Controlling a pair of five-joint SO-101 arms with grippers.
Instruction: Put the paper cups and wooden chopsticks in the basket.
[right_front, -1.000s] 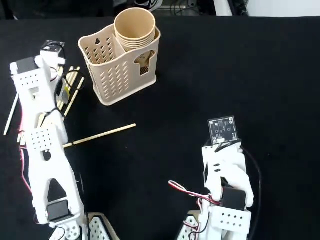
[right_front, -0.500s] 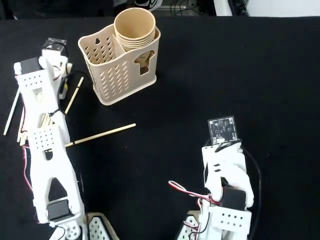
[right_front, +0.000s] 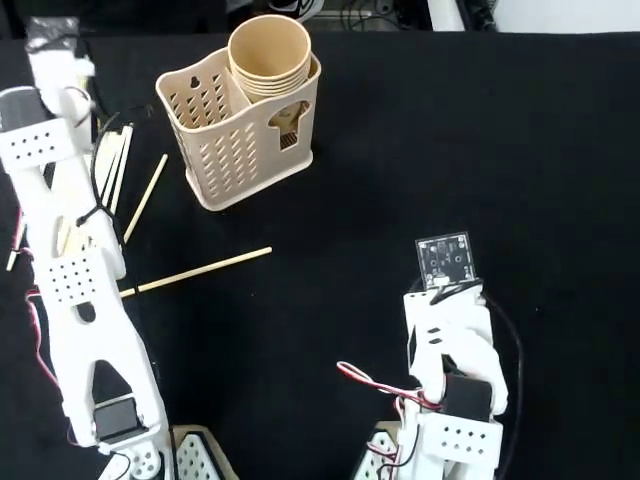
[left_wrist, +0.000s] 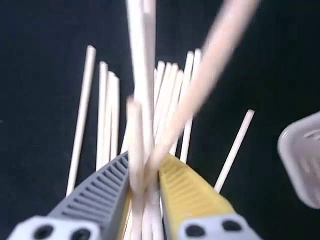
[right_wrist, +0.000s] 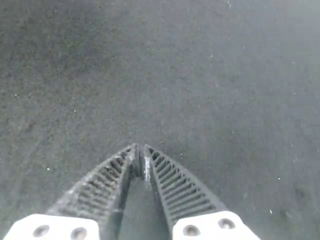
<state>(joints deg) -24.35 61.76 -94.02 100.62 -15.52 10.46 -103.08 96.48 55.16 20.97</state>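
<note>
My left gripper (left_wrist: 145, 161) is shut on a bundle of wooden chopsticks (left_wrist: 141, 100) that stick out past its grey and yellow jaws, one of them slanting off to the side. Several loose chopsticks (left_wrist: 106, 115) lie on the black table below it. In the high view the left arm (right_front: 45, 150) stretches along the table's left side, beside more loose chopsticks (right_front: 112, 165) and one long chopstick (right_front: 200, 268). The beige basket (right_front: 225, 150) holds a stack of paper cups (right_front: 270, 55) in one compartment. My right gripper (right_wrist: 139, 151) is shut on nothing, low over bare table.
The right arm (right_front: 450, 340) sits folded at the near right. A corner of the basket (left_wrist: 305, 160) shows in the left wrist view. Black cloth (right_front: 480, 140) covers the table; its right half is open room.
The left arm has swung toward the far left corner and risen, lifting a bundle of chopsticks off the pile. The right arm has not moved.
</note>
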